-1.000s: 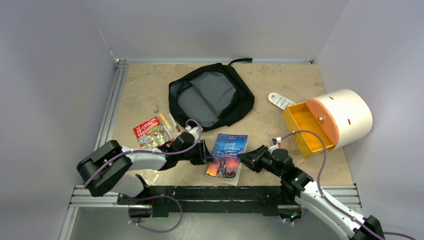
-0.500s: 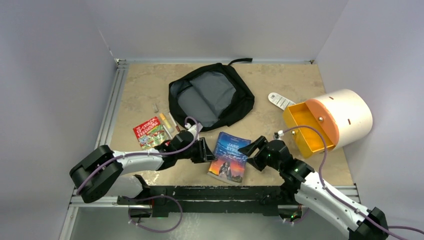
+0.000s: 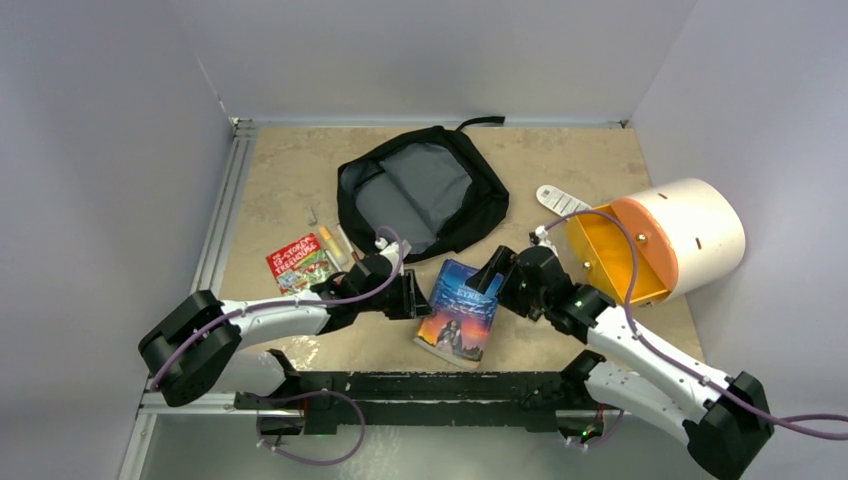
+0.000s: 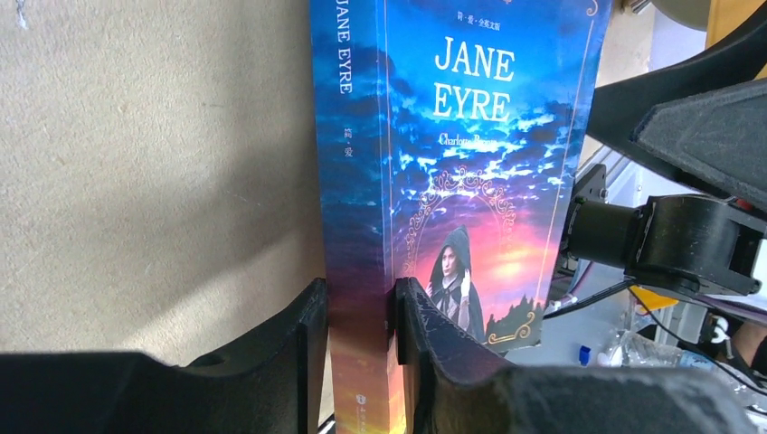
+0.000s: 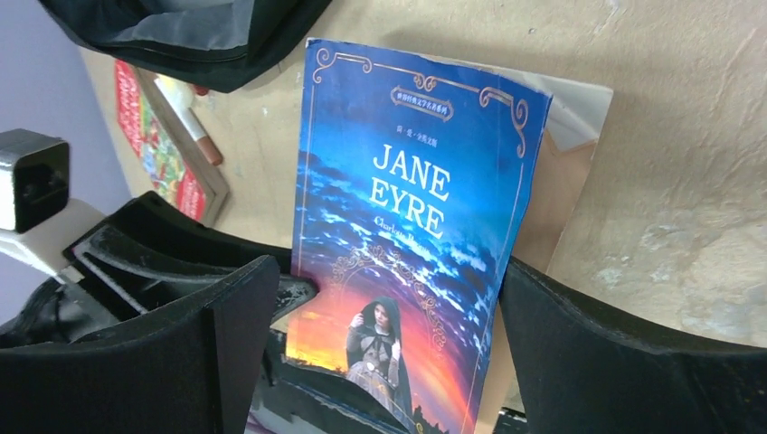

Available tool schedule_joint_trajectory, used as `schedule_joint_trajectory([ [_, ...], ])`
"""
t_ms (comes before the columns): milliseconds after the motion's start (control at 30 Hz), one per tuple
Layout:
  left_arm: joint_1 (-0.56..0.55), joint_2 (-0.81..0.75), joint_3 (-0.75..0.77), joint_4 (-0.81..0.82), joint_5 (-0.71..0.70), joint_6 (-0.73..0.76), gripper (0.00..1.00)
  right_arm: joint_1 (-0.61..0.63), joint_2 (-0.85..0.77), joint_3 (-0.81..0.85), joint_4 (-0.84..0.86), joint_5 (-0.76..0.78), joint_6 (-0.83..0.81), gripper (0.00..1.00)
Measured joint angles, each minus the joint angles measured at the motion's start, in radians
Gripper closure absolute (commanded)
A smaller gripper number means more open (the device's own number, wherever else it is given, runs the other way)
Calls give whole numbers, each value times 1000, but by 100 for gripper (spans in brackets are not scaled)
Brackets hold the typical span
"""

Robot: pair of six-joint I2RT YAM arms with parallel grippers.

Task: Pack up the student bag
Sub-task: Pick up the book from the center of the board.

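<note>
Gripping the spine of the Jane Eyre book point(image 4: 470, 181) near its lower corner, the left gripper point(image 4: 360, 303) has its jaws clamped on that blue edge. The right gripper point(image 5: 389, 298) stands at the book's opposite side, jaws spread wide and straddling the cover; whether either finger touches it cannot be told. The student bag point(image 3: 420, 190) lies open just beyond the book, grey lining showing. A red picture book point(image 3: 300, 265) lies left of the book, and a cream-and-orange cylinder point(image 3: 690, 235) lies to its right.

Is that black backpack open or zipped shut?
Open. The student bag lies flat, its mouth spread wide and the grey lining showing.
</note>
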Motion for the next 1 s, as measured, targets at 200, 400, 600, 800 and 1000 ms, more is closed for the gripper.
schedule_joint_trajectory([
  [200,0,0,66,-76,-26,80,100,0,68,123,-131,90,-85,6],
  [400,0,0,183,-152,-65,229,100,0,57,215,-204,153,-117,5],
  [600,0,-2,259,-195,-79,390,100,0,85,284,-191,117,-128,4],
  [800,-4,2,312,-239,-73,503,100,0,229,358,-164,43,-135,3],
  [1000,-14,5,327,-249,-63,557,100,0,327,404,-165,19,-131,2],
])
